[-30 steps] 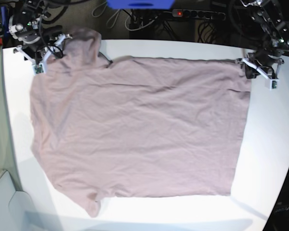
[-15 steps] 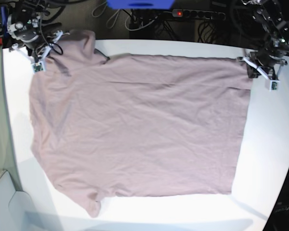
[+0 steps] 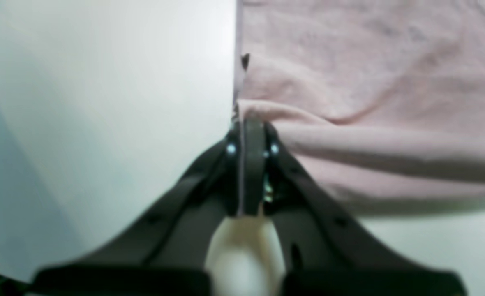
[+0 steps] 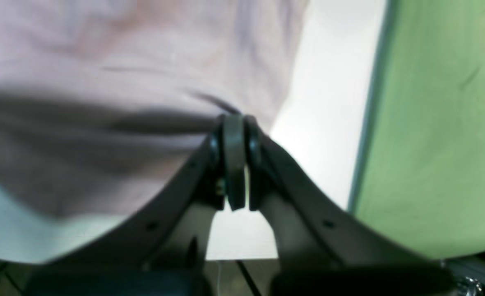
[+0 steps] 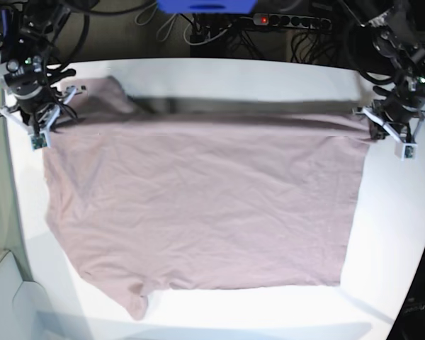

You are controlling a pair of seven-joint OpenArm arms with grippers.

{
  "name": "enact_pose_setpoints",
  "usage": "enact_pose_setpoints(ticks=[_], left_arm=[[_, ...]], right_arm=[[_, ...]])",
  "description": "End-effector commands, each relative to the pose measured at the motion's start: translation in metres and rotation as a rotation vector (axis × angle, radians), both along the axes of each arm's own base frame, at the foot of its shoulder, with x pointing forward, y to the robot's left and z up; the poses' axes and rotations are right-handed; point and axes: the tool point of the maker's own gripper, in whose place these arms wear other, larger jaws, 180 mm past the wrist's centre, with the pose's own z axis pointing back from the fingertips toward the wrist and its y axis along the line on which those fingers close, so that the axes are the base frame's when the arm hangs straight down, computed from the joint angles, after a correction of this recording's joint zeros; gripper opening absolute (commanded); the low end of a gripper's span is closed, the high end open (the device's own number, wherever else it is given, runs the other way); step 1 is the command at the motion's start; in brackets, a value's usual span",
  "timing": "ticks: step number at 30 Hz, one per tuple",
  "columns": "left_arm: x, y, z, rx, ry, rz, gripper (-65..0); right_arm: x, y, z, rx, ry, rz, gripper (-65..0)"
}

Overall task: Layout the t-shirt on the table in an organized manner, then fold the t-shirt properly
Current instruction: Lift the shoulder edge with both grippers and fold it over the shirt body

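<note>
T-shirt (image 5: 198, 212) lies spread across the white table (image 5: 397, 234), its long axis running left to right in the base view. Nearest the camera, the front edge rests flat with one short sleeve (image 5: 138, 301) poking out at the front-left corner; nothing holds this side. Farther back, the far long edge is lifted off the table and stretched fairly taut between the two hands, throwing a dark band of shadow behind it. The left hand (image 5: 395, 134), on the base view's right, is clamped together on the far hem corner; its wrist view shows the fabric edge pinched at the tips (image 3: 248, 123) and the cloth running away to one side. The right hand (image 5: 37, 122), on the base view's left, is likewise clamped on cloth near the far shoulder, with the mauve fabric (image 4: 102, 102) hanging from its closed tips. So the coming move likely turns on the free near edge lying straight toward the camera from both hands, each about equally far from it; I judge a fold would carry the held edge that way. Compared with a second ago, the right hand, then apart over the bunched far sleeve, has closed, both hands have come toward the camera, and the far edge has risen and straightened.
</note>
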Motion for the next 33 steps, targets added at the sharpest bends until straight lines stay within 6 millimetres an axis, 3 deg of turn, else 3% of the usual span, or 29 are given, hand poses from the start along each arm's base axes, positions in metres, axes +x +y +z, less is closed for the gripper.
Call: enact_pose_setpoints(ticks=[1,4,14,21,27,33], left_arm=[[0.014,0.005,0.017,0.017,-0.056,-0.002,-64.8],[0.026,0.005,0.024,0.014,-0.074,-0.001,-64.8],[0.056,0.002,0.044,-0.003,-0.15,0.001,-64.8],[0.06,0.007,0.027,-0.049,-0.119,0.012,-64.8],[0.078,0.007,0.03,-0.081,-0.139,0.016,-64.8],[0.097,0.004,0.044,-0.092,-0.18,0.009,-64.8]], right_arm=[[0.011,-0.005,0.015,-0.021,-0.052,0.002,-65.0],[0.026,-0.007,0.023,-0.031,-0.084,0.016,-65.0],[0.074,0.018,0.045,-0.007,-0.18,0.094,-65.0],[0.098,0.006,0.03,0.018,-0.149,0.092,-65.0],[0.114,-0.005,0.033,0.016,-0.151,0.087,-65.0],[0.119,-0.004,0.035,0.022,-0.162,0.089,-65.0]])
